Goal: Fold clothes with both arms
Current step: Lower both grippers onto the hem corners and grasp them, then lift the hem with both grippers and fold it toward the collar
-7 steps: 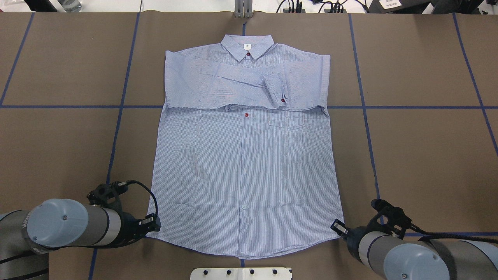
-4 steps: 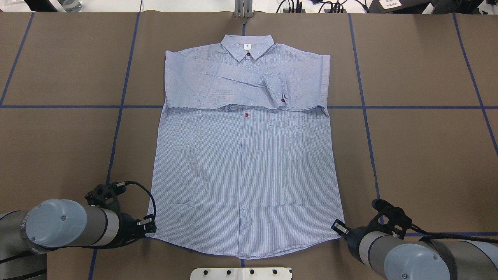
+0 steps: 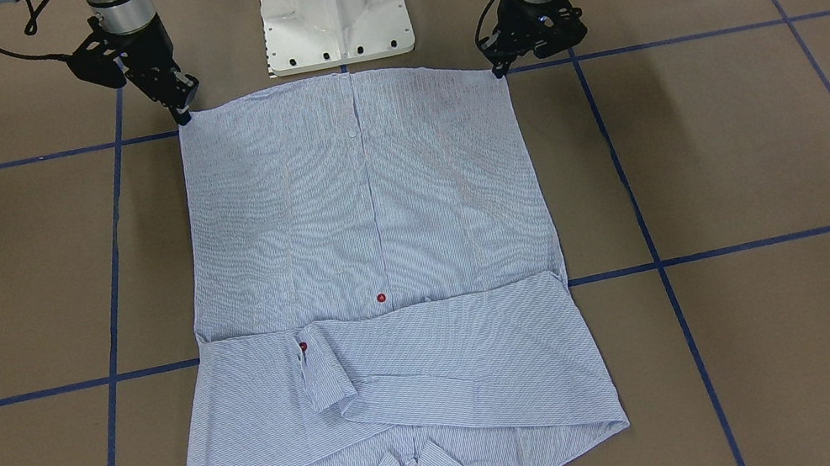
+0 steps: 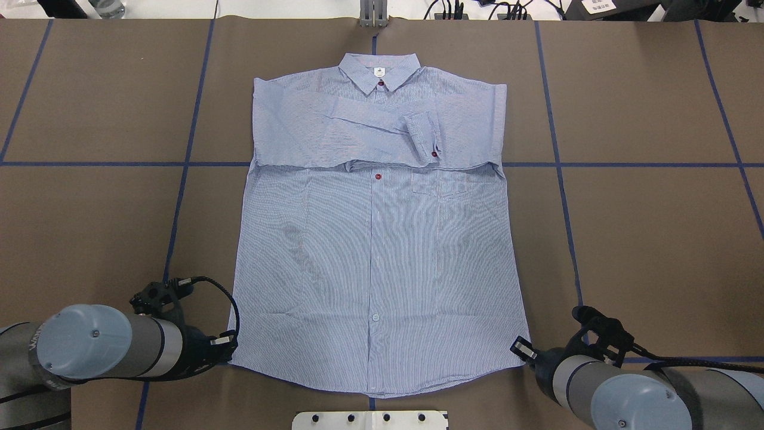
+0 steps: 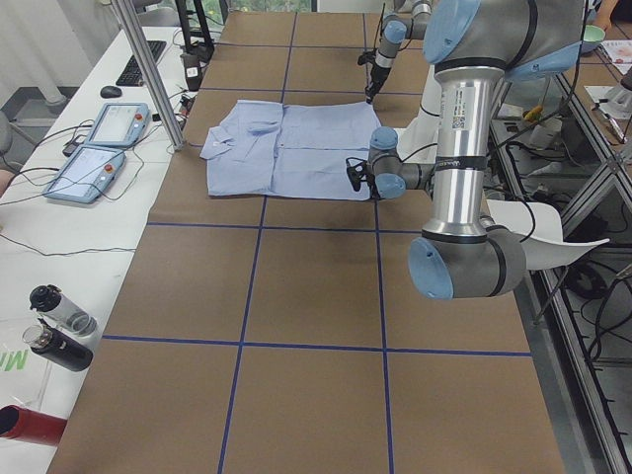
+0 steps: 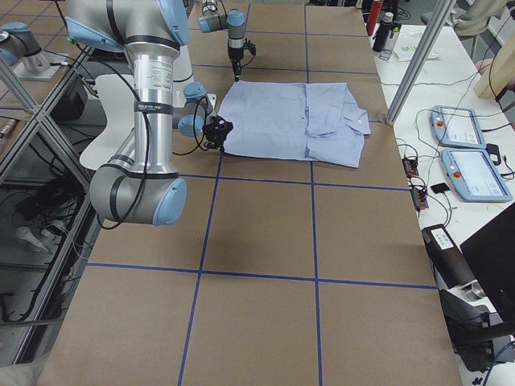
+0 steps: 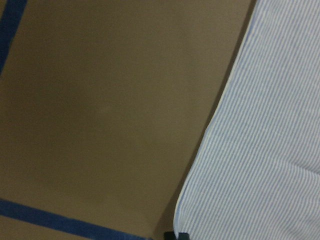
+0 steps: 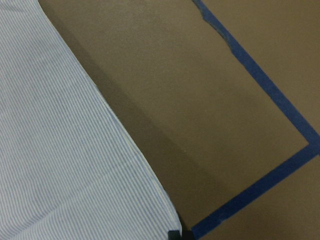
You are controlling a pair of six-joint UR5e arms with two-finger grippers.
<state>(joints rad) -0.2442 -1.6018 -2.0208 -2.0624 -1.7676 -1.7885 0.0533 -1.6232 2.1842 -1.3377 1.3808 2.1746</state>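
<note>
Overhead exterior view: striped shirt (image 4: 373,251) laid flat and front-up in the middle of the brown tabletop (image 4: 89,227), collar (image 4: 380,74) at the far edge, hem toward the robot's base. Both sleeves folded across the chest, one cuff (image 4: 425,134) with a red button (image 4: 434,154) lying on top, chest pocket (image 4: 439,188) just below the fold. Down at the hem now: left hand (image 4: 228,356) low at the shirt's near-left corner, tip right at the cloth edge. Right hand (image 4: 524,353) mirrored at the near-right corner, tip likewise at the edge. Spread, pressed together or pinching cloth? Pinching cloth for both, fingertips shut on the hem corners. Wrist views: only a striped hem corner against brown paper, plus blue tape (image 8: 260,77) running across.
</note>
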